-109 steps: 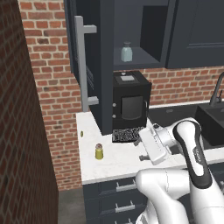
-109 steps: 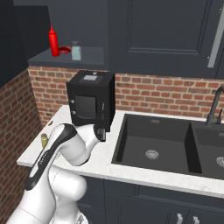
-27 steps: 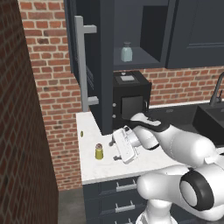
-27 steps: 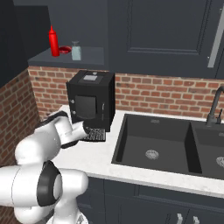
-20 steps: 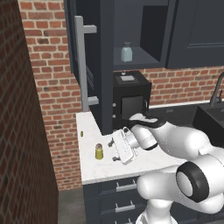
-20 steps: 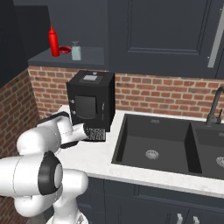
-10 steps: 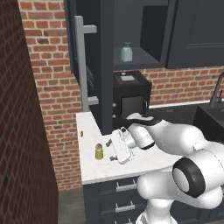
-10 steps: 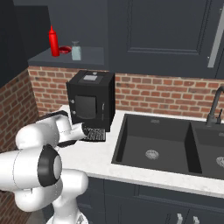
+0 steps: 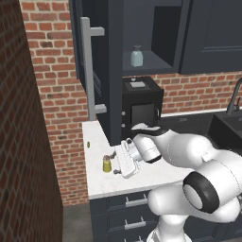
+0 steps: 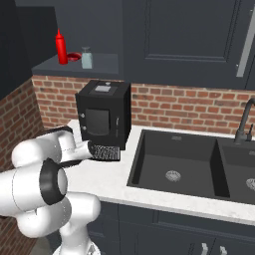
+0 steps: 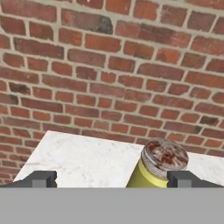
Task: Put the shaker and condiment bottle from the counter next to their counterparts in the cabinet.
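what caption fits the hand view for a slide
Open claw closing in on the yellow shaker standing on the white counter before a brick wall.

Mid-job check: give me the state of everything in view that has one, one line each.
gripper: open, level with the shaker, not gripping it.
shaker: upright on the counter, capped, not held.
red bottle: upright on the cabinet shelf.
pale blue jar: upright on the shelf, capped.
cabinet door: swung open.
sink: no water or dishes seen in it.
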